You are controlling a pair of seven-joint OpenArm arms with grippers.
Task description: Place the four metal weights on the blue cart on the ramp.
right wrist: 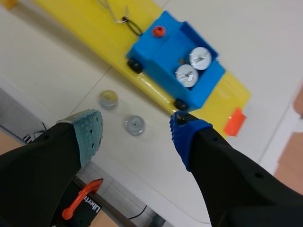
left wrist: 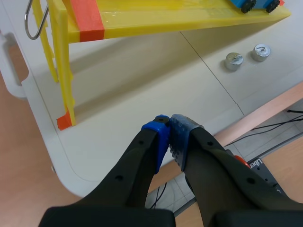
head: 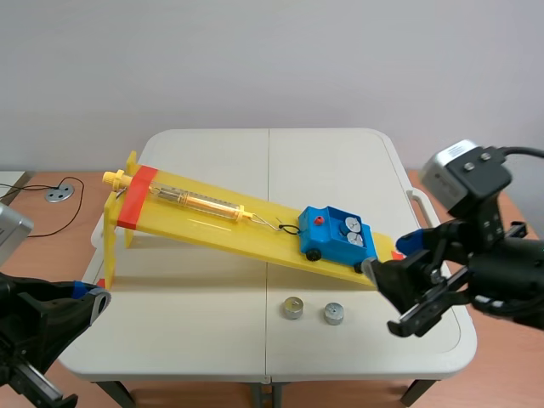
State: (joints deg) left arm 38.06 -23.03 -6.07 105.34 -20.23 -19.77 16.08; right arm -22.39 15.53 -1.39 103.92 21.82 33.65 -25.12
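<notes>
A blue cart (head: 337,239) (right wrist: 176,65) sits low on the yellow ramp (head: 221,221) (left wrist: 156,21) and carries two metal weights (head: 350,231) (right wrist: 193,66) in its tray. Two more weights lie on the table in front of the ramp: one (head: 293,308) (right wrist: 108,99) (left wrist: 233,60) to the left, the other (head: 334,314) (right wrist: 134,125) (left wrist: 260,51) to the right. My right gripper (head: 408,293) (right wrist: 136,130) is open, in the air to the right of the right-hand loose weight. My left gripper (head: 89,297) (left wrist: 169,135) is shut on nothing at the table's near left edge.
A spring scale (head: 200,202) lies along the ramp, hooked to the cart by a wire. The ramp's yellow legs (left wrist: 59,71) stand on the table's left part. Orange tape (head: 136,197) bands the ramp's high end. A cable and a round disc (head: 59,193) lie on the side desk.
</notes>
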